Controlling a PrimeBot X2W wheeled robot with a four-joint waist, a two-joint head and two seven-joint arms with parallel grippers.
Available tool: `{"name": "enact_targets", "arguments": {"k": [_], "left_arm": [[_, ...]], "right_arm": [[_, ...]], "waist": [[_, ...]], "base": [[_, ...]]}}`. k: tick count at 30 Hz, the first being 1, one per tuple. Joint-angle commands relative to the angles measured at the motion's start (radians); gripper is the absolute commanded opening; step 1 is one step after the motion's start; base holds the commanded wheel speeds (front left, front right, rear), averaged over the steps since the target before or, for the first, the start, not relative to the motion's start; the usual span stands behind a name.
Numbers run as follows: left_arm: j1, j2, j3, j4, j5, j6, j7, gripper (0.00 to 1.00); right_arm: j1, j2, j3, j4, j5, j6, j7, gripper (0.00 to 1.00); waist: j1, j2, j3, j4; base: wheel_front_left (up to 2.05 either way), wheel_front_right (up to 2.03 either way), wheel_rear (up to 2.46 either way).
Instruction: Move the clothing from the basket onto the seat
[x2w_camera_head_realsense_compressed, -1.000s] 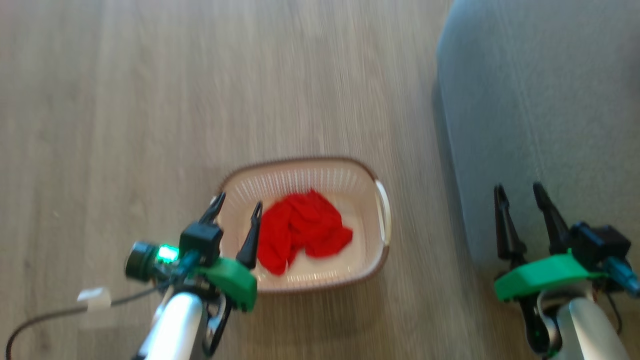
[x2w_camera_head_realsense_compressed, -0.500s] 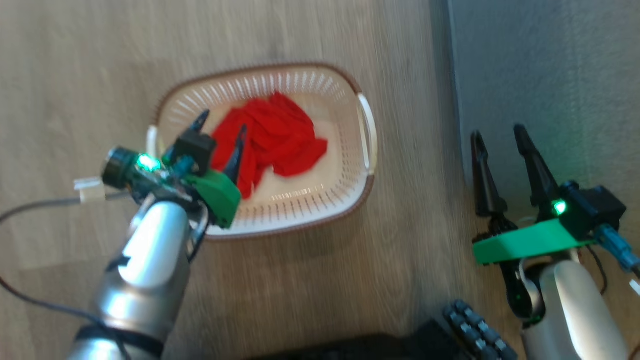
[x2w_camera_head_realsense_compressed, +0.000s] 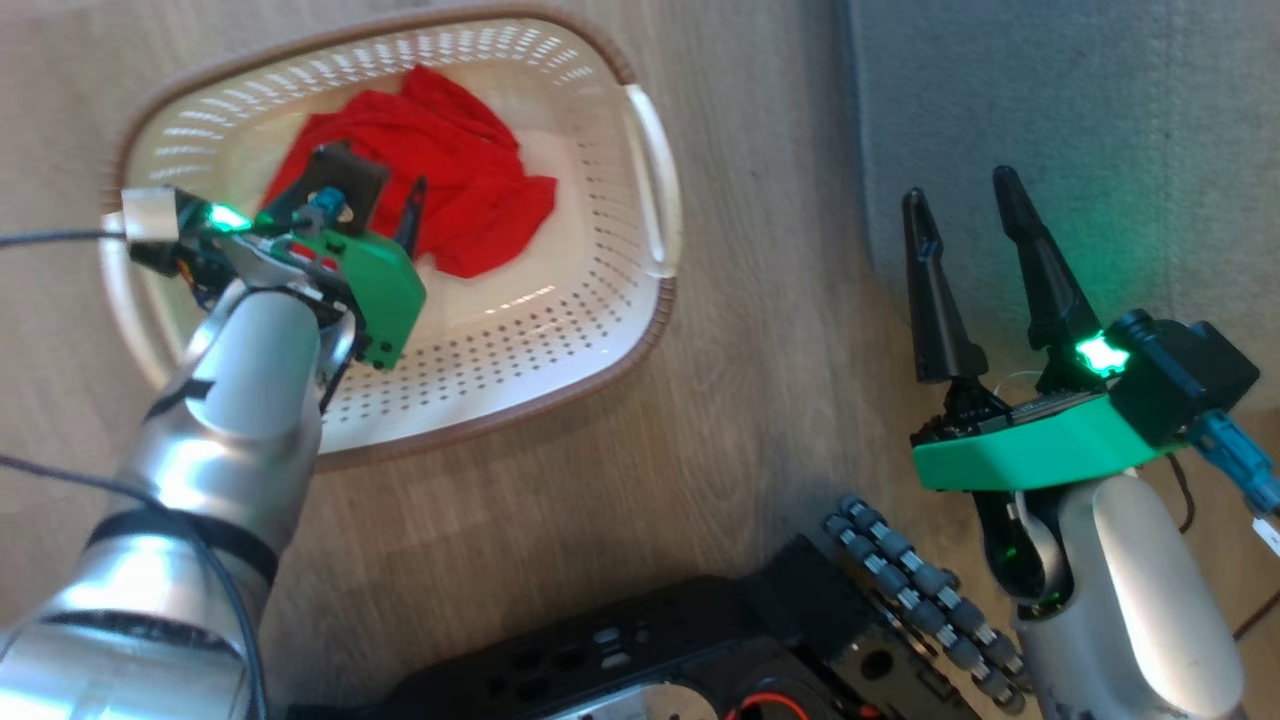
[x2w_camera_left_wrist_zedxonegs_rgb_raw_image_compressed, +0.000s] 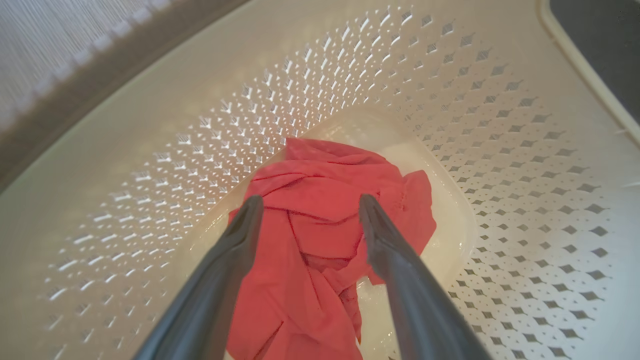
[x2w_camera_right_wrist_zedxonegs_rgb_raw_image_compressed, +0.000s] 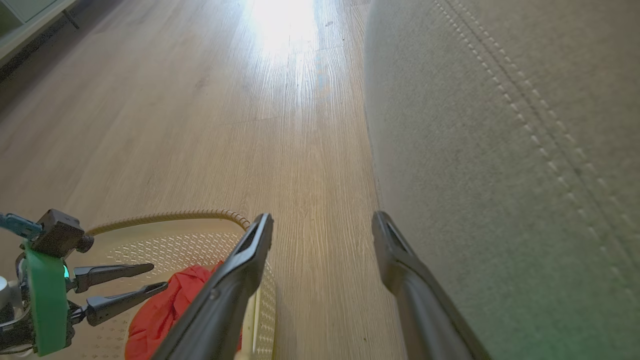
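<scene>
The big grey cloth seat (x2w_camera_head_realsense_compressed: 1050, 100) is just beside the right pincer (x2w_camera_head_realsense_compressed: 960, 190), which is wide open and holds nothing. The small cream plastic basket (x2w_camera_head_realsense_compressed: 560, 310) with holes in its walls is around the left pincer (x2w_camera_left_wrist_zedxonegs_rgb_raw_image_compressed: 310, 200), which reaches inside it. The crumpled bright red clothing (x2w_camera_head_realsense_compressed: 470, 180) lies in the basket, right in front of that pincer's wide-open fingers (x2w_camera_left_wrist_zedxonegs_rgb_raw_image_compressed: 235, 250).

Soft matt creased cloth for the clothing (x2w_camera_left_wrist_zedxonegs_rgb_raw_image_compressed: 320, 200); smooth glossy cream plastic for the basket (x2w_camera_left_wrist_zedxonegs_rgb_raw_image_compressed: 500, 150); coarse matt woven fabric on the seat (x2w_camera_right_wrist_zedxonegs_rgb_raw_image_compressed: 500, 150); wood-grain with a satin sheen across the floor (x2w_camera_right_wrist_zedxonegs_rgb_raw_image_compressed: 225, 100); dark matt plastic, probably, for the fingers (x2w_camera_head_realsense_compressed: 935, 300).
</scene>
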Motion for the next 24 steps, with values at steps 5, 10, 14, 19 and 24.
{"name": "enact_targets", "arguments": {"k": [5, 10, 14, 19, 24], "left_arm": [[-0.069, 0.013, 0.011, 0.106, 0.003, 0.036, 0.018, 1.0], [-0.104, 0.017, -0.004, 0.16, 0.013, 0.074, 0.096, 1.0], [-0.117, 0.024, -0.02, 0.173, 0.021, 0.086, 0.143, 1.0], [-0.117, 0.038, -0.032, 0.181, 0.022, 0.095, 0.227, 1.0], [-0.109, 0.049, -0.043, 0.183, 0.022, 0.106, 0.298, 1.0]], "right_arm": [[0.04, 0.003, 0.04, -0.043, 0.018, 0.0, -0.009, 1.0], [0.052, 0.003, 0.057, -0.053, 0.03, 0.0, -0.009, 1.0], [0.058, 0.003, 0.075, -0.062, 0.039, 0.0, -0.009, 1.0], [0.065, 0.003, 0.099, -0.068, 0.059, 0.0, -0.009, 1.0], [0.078, 0.004, 0.109, -0.085, 0.062, 0.0, -0.009, 1.0]], "waist": [[-0.0001, 0.0001, 0.036, -0.049], [-0.0001, 0.0001, 0.048, -0.067], [-0.0001, 0.0001, 0.057, -0.076], [-0.0001, 0.0001, 0.066, -0.088], [-0.0001, 0.0001, 0.074, -0.093]], "base": [[0.0, 0.0, 0.0], [0.0, 0.0, 0.0], [0.0, 0.0, 0.0], [0.0, 0.0, 0.0], [0.0, 0.0, 0.0]]}}
